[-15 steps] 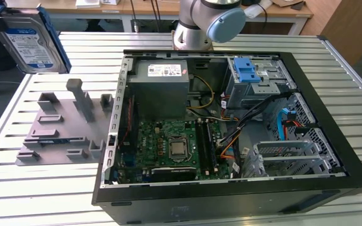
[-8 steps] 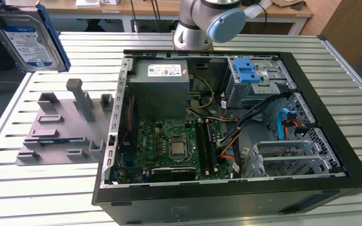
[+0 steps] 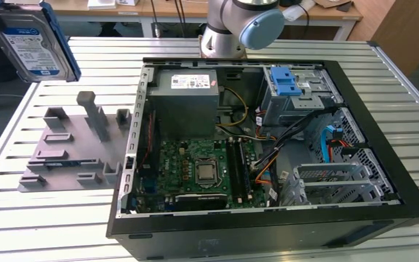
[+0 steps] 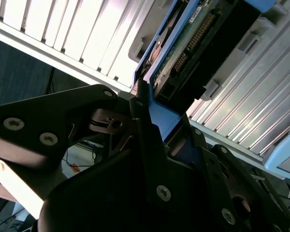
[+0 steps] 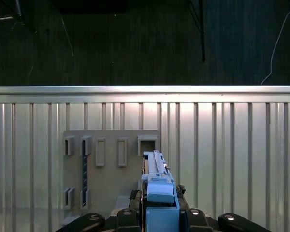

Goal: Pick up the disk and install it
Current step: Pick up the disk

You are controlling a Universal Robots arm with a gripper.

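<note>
Blue-railed disk (image 3: 22, 22), white-and-blue label (image 3: 39, 50) showing, hangs clamped in the end effector (image 4: 157, 118) above the table (image 3: 49, 229).

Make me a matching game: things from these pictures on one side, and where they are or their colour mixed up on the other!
Things:
1. disk
2. grey fixture
3. circuit board
4. drive cage

Clues:
A. green, inside the computer case
B. blue tabs on top
C. up in the air, off the table
D. on the table beside the computer case

Pairs: 1-C, 2-D, 3-A, 4-B.
</note>
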